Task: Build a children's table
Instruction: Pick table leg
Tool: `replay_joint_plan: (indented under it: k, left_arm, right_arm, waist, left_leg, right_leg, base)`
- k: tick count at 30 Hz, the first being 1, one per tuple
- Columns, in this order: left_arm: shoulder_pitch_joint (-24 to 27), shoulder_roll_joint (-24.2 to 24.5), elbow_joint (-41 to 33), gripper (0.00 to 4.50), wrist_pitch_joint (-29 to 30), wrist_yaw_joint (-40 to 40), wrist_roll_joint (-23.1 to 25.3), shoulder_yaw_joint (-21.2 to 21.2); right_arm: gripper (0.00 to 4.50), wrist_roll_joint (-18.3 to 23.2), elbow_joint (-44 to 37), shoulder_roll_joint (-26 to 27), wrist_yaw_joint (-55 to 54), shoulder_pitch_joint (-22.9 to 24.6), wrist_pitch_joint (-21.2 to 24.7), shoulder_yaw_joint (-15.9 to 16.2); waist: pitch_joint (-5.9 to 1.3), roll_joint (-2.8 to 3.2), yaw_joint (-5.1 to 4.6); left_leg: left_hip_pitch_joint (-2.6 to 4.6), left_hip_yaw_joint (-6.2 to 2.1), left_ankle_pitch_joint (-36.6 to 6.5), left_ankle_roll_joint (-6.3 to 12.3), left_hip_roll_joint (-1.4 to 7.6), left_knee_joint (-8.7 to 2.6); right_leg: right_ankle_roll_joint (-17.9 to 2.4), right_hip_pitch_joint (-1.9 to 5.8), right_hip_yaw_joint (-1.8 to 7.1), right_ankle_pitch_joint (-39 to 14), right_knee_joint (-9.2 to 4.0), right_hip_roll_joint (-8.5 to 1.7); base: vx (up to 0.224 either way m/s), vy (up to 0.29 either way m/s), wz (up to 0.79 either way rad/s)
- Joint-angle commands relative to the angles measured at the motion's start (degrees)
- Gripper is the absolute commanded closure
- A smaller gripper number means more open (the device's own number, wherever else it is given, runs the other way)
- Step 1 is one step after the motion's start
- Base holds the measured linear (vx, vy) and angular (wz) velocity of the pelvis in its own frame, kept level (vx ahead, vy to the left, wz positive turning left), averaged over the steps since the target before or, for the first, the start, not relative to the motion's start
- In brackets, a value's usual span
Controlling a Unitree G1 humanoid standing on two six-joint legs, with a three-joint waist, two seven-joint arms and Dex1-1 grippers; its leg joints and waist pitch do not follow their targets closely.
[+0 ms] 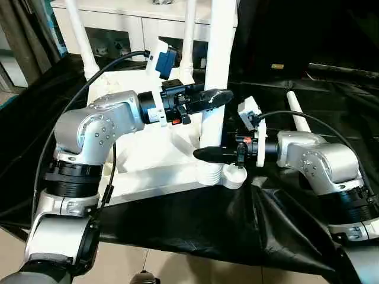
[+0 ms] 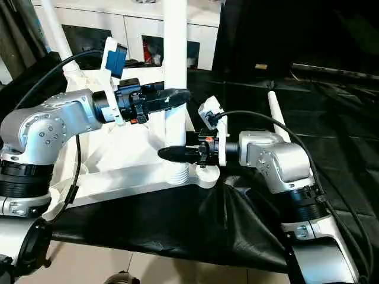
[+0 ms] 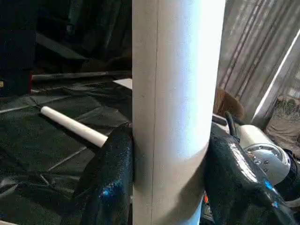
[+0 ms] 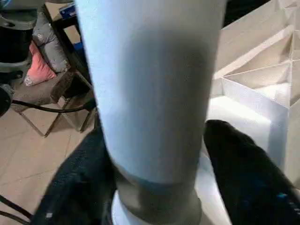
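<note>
White plastic tabletop (image 1: 160,160) lies upside down on black sheeting (image 1: 195,225), ribbed underside up, w/ one leg (image 1: 218,65) held upright beside the near corner socket (image 1: 216,173). Head views: left gripper (image 1: 214,98) reaches in from the left, higher up the leg, fingers either side of it. Right gripper (image 1: 204,155) comes in from the right, low on the same leg, just above its threaded end. Two more legs (image 1: 83,41) stand at the far corners; a fourth leg (image 2: 277,115) lies flat on the sheeting beyond the right arm. White cabinet (image 1: 130,23) sits behind.

Left wrist view: both black fingers (image 3: 110,178) press against the leg's (image 3: 176,93) sides, clamped on it. The loose leg (image 3: 75,126) lies on the sheeting behind; the right arm's silver housing (image 3: 260,150) is near.

Right wrist view: the leg (image 4: 150,89) sits between the two fingers (image 4: 248,168); one hugs it, the other has a small gap, so the fingers bracket it and can't tell if the grip is firm. Leg's threaded end directly below, ribbed underside (image 4: 258,89) beside it.
</note>
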Motion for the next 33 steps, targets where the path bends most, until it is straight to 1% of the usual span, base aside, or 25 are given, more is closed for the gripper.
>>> replay_joint_plan:
  k: [1,3,4,6,7,11,15,16,17,19,21,22,23,25,26,27,28,29,30,32,33]
  left_arm:
    - [-0.6,-0.2,-1.5,2.68,0.5,-1.4,-1.3,-0.4]
    - [-0.7,-0.4,-1.3,2.68,0.6,-1.4,-1.6,-0.1]
    - [-0.7,-0.5,-1.3,2.68,0.7,-1.4,-1.6,0.0]
    - [-0.8,-0.7,-1.2,2.68,0.7,-1.3,-1.7,0.1]
    - [-0.9,-0.8,-1.1,2.68,0.7,-1.3,-1.7,0.2]
    - [-1.0,-1.0,-0.9,2.69,0.7,-1.0,-1.8,0.4]
    - [-1.1,-1.1,-0.5,2.69,-1.0,0.6,0.3,0.0]
    - [-1.3,-1.2,-0.1,2.13,-0.4,0.6,-0.3,0.4]
    - [-1.5,-1.6,0.4,1.99,0.2,1.0,-1.1,1.2]
    - [-1.6,-2.3,0.8,1.99,-0.3,1.4,-1.7,2.4]
    - [-1.4,-3.6,1.1,1.68,-3.4,3.1,-1.5,4.3]
    - [-1.3,-4.1,1.2,1.68,-4.5,3.7,-1.4,4.9]
    - [-1.1,-5.7,1.3,1.57,-8.1,5.2,-2.0,7.4]
    - [-1.1,-7.7,1.3,1.57,-11.5,6.9,-3.6,10.7]
    - [-1.1,-8.7,1.5,1.57,-13.0,8.5,-4.5,12.6]
    - [-1.1,-8.9,1.6,1.57,-13.3,8.9,-4.7,13.1]
    - [-1.0,-8.8,1.5,1.57,-13.3,8.9,-4.6,13.0]
    - [0.3,-7.6,0.7,1.57,-13.7,7.2,-2.9,11.7]
    - [1.8,-6.0,-0.1,1.57,-14.7,5.1,-0.4,9.4]
    - [4.9,-2.2,-1.4,1.57,-16.9,0.7,5.5,3.3]
    - [7.2,1.0,-2.1,1.57,-18.9,-2.8,9.3,-1.5]
  right_arm:
    - [1.93,-0.2,0.6,-0.1,-0.6,-0.6,0.1,-0.2]
    - [2.09,0.1,0.5,-0.2,-0.3,-0.4,0.4,-0.1]
    - [2.14,0.2,0.5,-0.2,-0.3,-0.3,0.5,-0.1]
    - [2.36,0.3,0.4,-0.1,-0.2,-0.2,0.6,-0.1]
    - [2.45,0.4,0.3,-0.2,0.0,0.0,0.7,0.0]
    - [2.57,0.6,0.2,-0.2,0.5,0.3,0.9,0.1]
    - [2.59,0.6,0.4,-0.2,0.5,0.4,0.7,0.1]
    - [2.59,0.5,0.4,-0.2,0.3,0.4,0.5,0.1]
    - [2.59,0.5,0.5,-0.2,0.0,0.5,0.2,0.0]
    - [2.6,0.3,0.6,0.0,-0.7,0.7,-0.3,-0.3]
    - [2.6,0.1,0.7,0.9,-2.5,1.1,-1.3,-1.4]
    - [2.6,0.1,0.8,1.2,-3.2,1.2,-1.6,-1.8]
    - [2.6,0.1,1.0,2.5,-6.0,1.7,-2.7,-3.7]
    - [2.6,-0.1,1.1,3.7,-8.7,2.4,-4.4,-5.4]
    - [2.6,-0.4,1.2,4.9,-11.6,3.0,-5.6,-6.9]
    - [2.61,-0.5,1.2,5.2,-12.5,3.1,-5.9,-7.4]
    - [2.61,-0.6,1.2,5.3,-12.9,3.2,-6.2,-7.6]
    - [2.61,-1.4,1.7,6.4,-16.6,3.7,-8.5,-9.4]
    - [2.61,-1.4,2.0,7.0,-18.8,4.0,-9.3,-10.8]
    - [2.61,-2.5,1.6,6.8,-20.9,4.7,-11.0,-11.6]
    - [2.61,-4.4,1.3,6.0,-21.8,5.3,-12.0,-10.8]
  waist:
    - [-4.85,-0.13,-0.04]
    - [-4.9,-0.15,-0.04]
    - [-4.92,0.01,0.0]
    - [-4.87,-0.13,-0.05]
    - [-4.87,-0.08,-0.02]
    - [-4.9,-0.07,-0.03]
    - [-4.92,-0.12,-0.04]
    - [-4.94,-0.16,-0.02]
    - [-4.93,-0.11,-0.01]
    - [-4.94,-0.13,0.01]
    - [-4.94,-0.17,0.0]
    - [-4.95,-0.21,-0.02]
    - [-4.97,-0.14,0.04]
    - [-5.08,-0.2,0.06]
    - [-5.07,-0.23,-0.01]
    - [-5.04,-0.23,-0.02]
    - [-5.03,-0.24,-0.05]
    - [-5.04,0.32,-0.09]
    - [-4.99,0.21,-0.17]
    - [-4.96,0.32,-0.35]
    - [-4.95,0.72,-0.32]
  left_leg:
    - [0.73,-0.18,-6.4,-1.67,0.95,-3.66]
    - [0.72,-0.2,-6.1,-1.65,0.96,-3.63]
    - [0.74,-0.2,-6.1,-1.61,0.95,-3.6]
    - [0.74,-0.19,-6.5,-1.62,0.95,-3.64]
    - [0.74,-0.19,-6.5,-1.66,0.94,-3.63]
    - [0.76,-0.19,-6.4,-1.67,0.97,-3.6]
    - [0.76,-0.18,-6.3,-1.61,0.96,-3.57]
    - [0.73,-0.19,-6.1,-1.58,0.96,-3.57]
    - [0.73,-0.17,-6.1,-1.56,0.92,-3.54]
    - [0.73,-0.16,-5.9,-1.54,0.9,-3.5]
    - [0.68,-0.2,-6.0,-1.63,0.97,-3.54]
    - [0.66,-0.21,-6.2,-1.62,0.94,-3.51]
    - [0.56,-0.22,-6.0,-1.63,0.96,-3.51]
    - [0.59,-0.2,-5.9,-1.8,0.92,-3.45]
    - [0.58,-0.19,-5.9,-1.77,0.89,-3.47]
    - [0.57,-0.2,-5.9,-1.89,0.87,-3.48]
    - [0.69,-0.15,-6.2,-1.9,0.84,-3.51]
    - [0.81,-0.2,-6.6,-2.06,0.89,-3.56]
    - [0.84,-0.19,-6.7,-2.08,0.92,-3.64]
    - [1.0,-0.31,-6.9,-2.3,1.08,-3.9]
    - [1.08,-0.44,-6.8,-2.44,1.13,-4.0]
  right_leg:
    - [-9.8,3.59,2.63,-5.4,-4.06,-3.51]
    - [-10.0,3.64,2.61,-4.9,-3.94,-3.53]
    - [-10.1,3.6,2.6,-4.7,-3.93,-3.52]
    - [-10.2,3.63,2.58,-4.9,-3.99,-3.49]
    - [-10.1,3.63,2.59,-5.2,-4.0,-3.52]
    - [-10.3,3.59,2.6,-4.9,-3.99,-3.5]
    - [-10.4,3.63,2.6,-4.5,-3.93,-3.49]
    - [-10.4,3.67,2.6,-4.3,-3.89,-3.51]
    - [-10.4,3.66,2.6,-4.4,-3.91,-3.5]
    - [-10.5,3.67,2.59,-4.3,-3.95,-3.53]
    - [-10.6,3.7,2.59,-4.4,-3.99,-3.62]
    - [-10.7,3.71,2.57,-4.4,-4.02,-3.63]
    - [-10.7,3.77,2.61,-4.0,-4.07,-3.72]
    - [-11.0,3.78,2.56,-3.2,-3.96,-3.72]
    - [-11.2,3.75,2.54,-2.9,-3.93,-3.64]
    - [-11.0,3.74,2.52,-3.0,-3.93,-3.62]
    - [-10.6,3.73,2.53,-3.7,-3.99,-3.57]
    - [-10.0,3.57,2.57,-4.7,-4.07,-3.55]
    - [-9.6,3.46,2.59,-5.1,-4.22,-3.58]
    - [-7.9,3.36,2.61,-6.5,-4.25,-3.47]
    - [-7.4,3.26,2.63,-6.8,-4.27,-3.5]
  base:
    - [0.0,0.0,0.0]
    - [0.0,0.0,0.0]
    - [0.0,0.0,0.0]
    - [0.0,0.0,0.0]
    - [0.0,0.0,0.0]
    - [0.0,0.0,0.0]
    - [0.0,0.0,0.0]
    - [0.0,0.0,0.0]
    - [0.0,0.0,0.0]
    - [0.0,0.0,0.0]
    - [0.0,0.0,0.0]
    - [0.0,0.0,0.0]
    - [0.0,0.0,0.0]
    - [0.0,0.0,0.0]
    - [0.0,0.0,0.0]
    - [0.0,0.0,0.0]
    - [0.0,0.0,0.0]
    - [0.0,0.0,0.0]
    - [0.0,0.0,0.0]
    - [0.0,0.0,0.0]
    - [0.0,0.0,0.0]
